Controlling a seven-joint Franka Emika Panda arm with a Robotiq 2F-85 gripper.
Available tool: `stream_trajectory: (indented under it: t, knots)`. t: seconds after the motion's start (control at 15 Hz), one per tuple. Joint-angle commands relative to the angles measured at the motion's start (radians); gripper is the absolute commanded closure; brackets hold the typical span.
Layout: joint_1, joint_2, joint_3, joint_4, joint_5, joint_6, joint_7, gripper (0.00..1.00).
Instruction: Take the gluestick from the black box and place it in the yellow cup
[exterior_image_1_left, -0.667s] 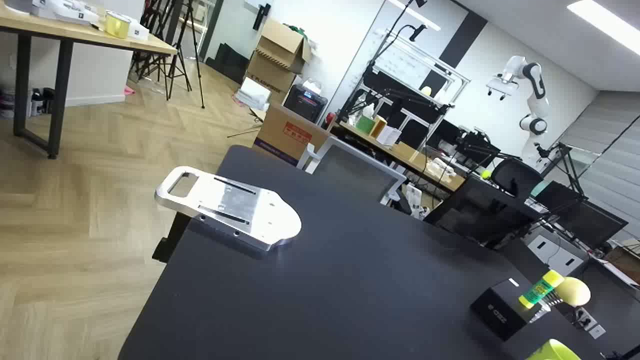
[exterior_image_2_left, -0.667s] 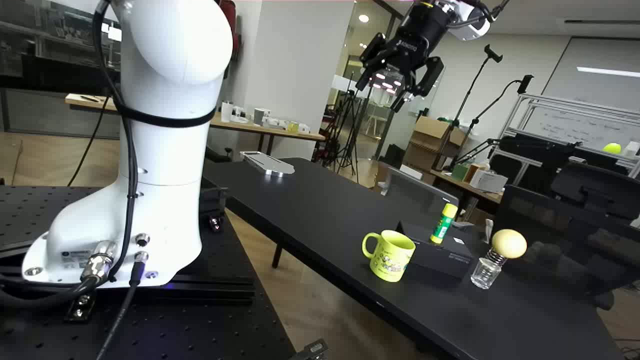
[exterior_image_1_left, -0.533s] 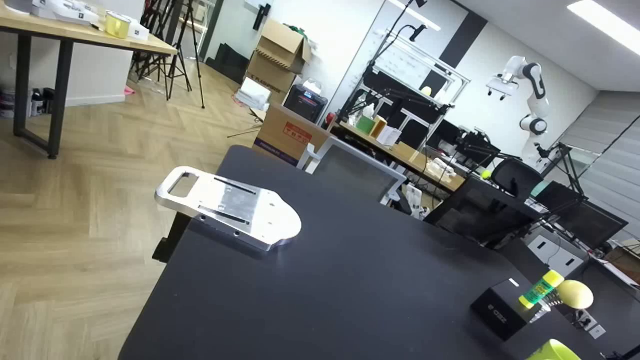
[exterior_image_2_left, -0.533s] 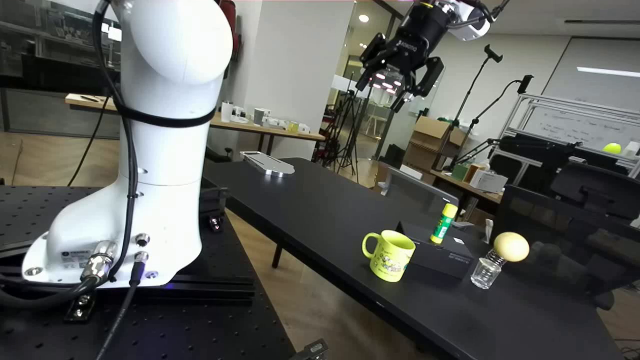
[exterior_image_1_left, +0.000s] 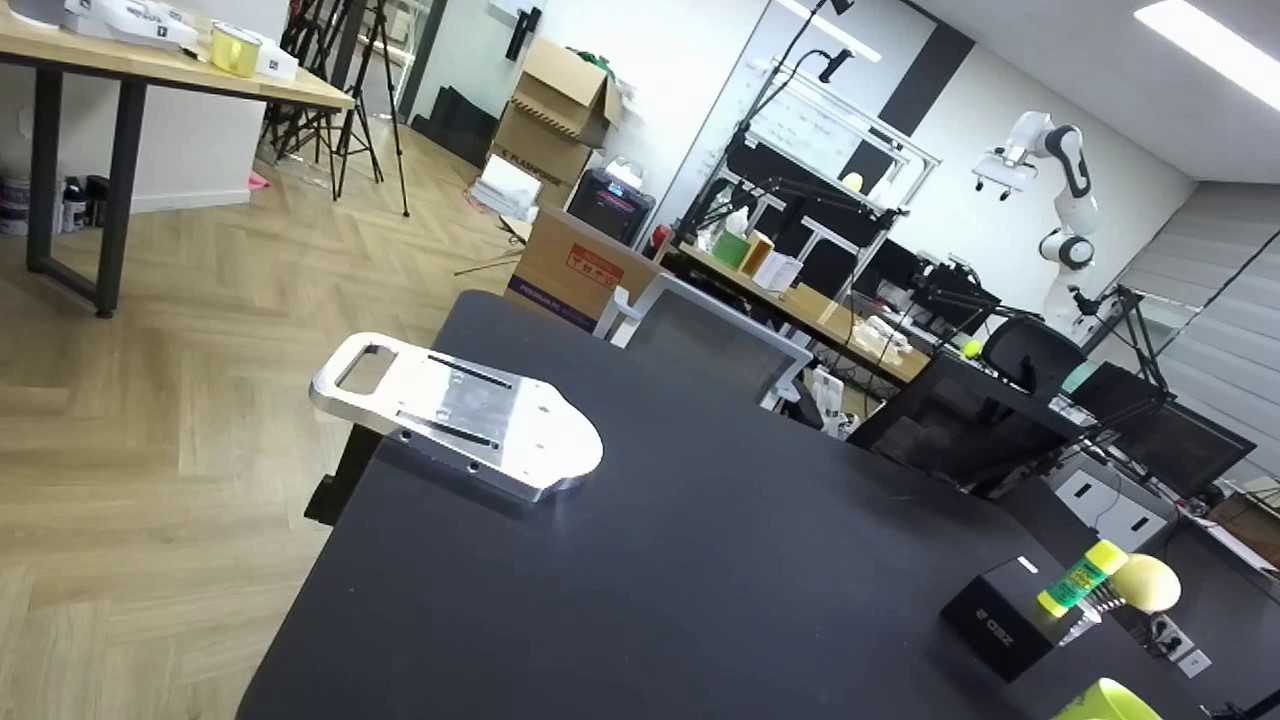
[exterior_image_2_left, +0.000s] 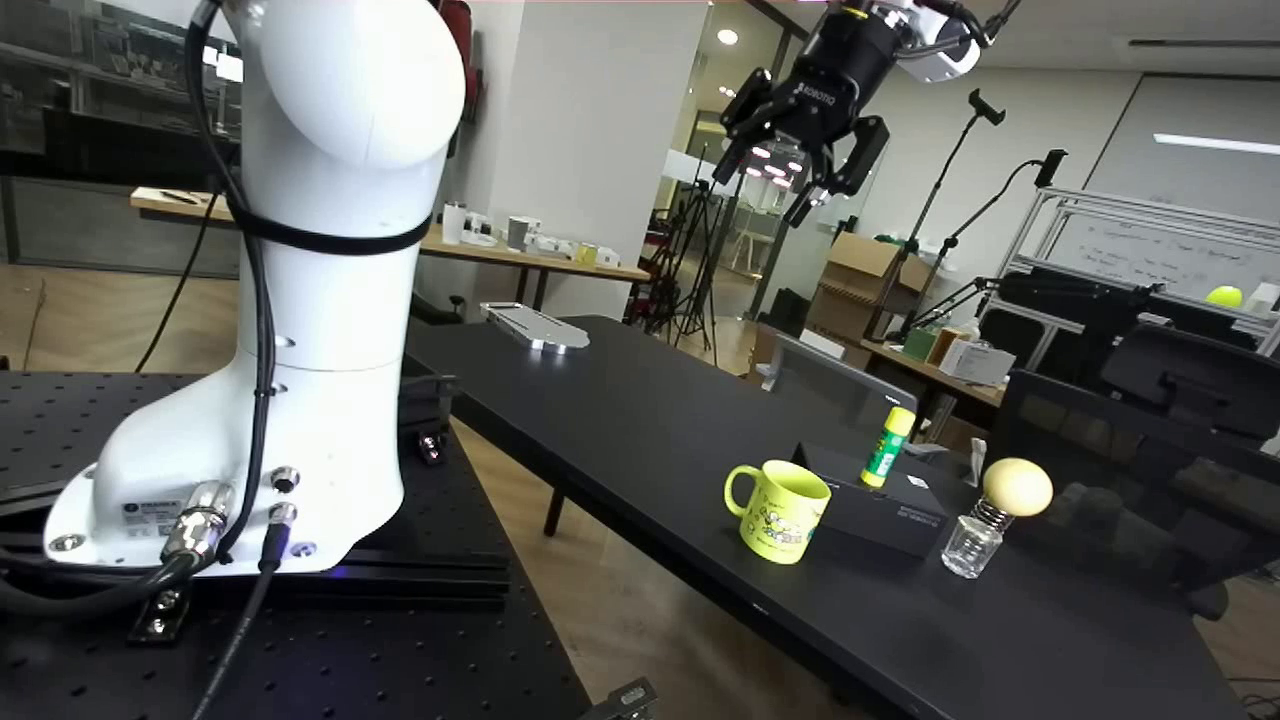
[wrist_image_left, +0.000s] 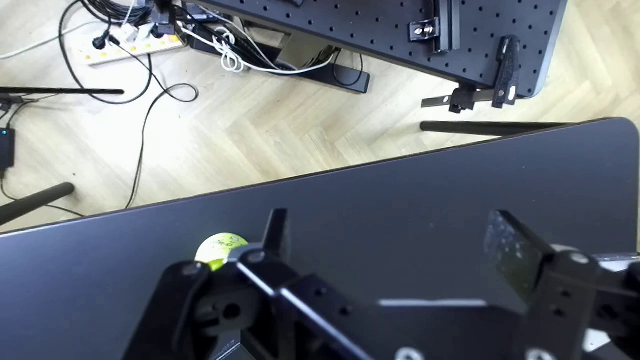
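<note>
The gluestick (exterior_image_2_left: 887, 448), green with a yellow cap, stands on top of the black box (exterior_image_2_left: 880, 510); the gluestick (exterior_image_1_left: 1082, 578) and the black box (exterior_image_1_left: 1000, 622) show in both exterior views. The yellow cup (exterior_image_2_left: 785, 512), a lime-yellow mug with a handle, stands upright on the table beside the box; its rim shows at the bottom of an exterior view (exterior_image_1_left: 1105, 703). My gripper (exterior_image_2_left: 760, 195) is high above the table, open and empty. In the wrist view the open fingers (wrist_image_left: 390, 217) have only tabletop between them. The cup (wrist_image_left: 220, 246) is partly behind the left finger there; the gluestick is hidden.
A spring toy with a pale ball (exterior_image_2_left: 1017, 487) on a clear base stands beside the box. A flat silver metal plate (exterior_image_1_left: 470, 410) lies at the table's far end. The table edge (wrist_image_left: 320, 174) runs across the wrist view. Chairs (exterior_image_2_left: 840, 380) stand beyond the table.
The pale ball on the spring sways slightly. The gripper has hardly moved and stays open. The gluestick, box and cup have not moved.
</note>
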Motion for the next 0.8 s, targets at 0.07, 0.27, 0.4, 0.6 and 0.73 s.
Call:
stream_trajectory:
  t: [0.07, 0.27, 0.4, 0.6, 0.73]
  knots:
    - [-0.005, 0.147, -0.006, 0.06, -0.065, 0.098, -0.095, 0.0]
    - [-0.011, 0.309, -0.014, 0.144, -0.084, 0.199, -0.16, 0.0]
    - [-0.029, 0.437, -0.007, 0.224, -0.084, 0.275, -0.181, 0.0]
    - [-0.067, 0.62, 0.01, 0.365, -0.062, 0.36, -0.178, 0.0]
    - [-0.098, 0.741, 0.028, 0.477, -0.036, 0.407, -0.153, 0.0]
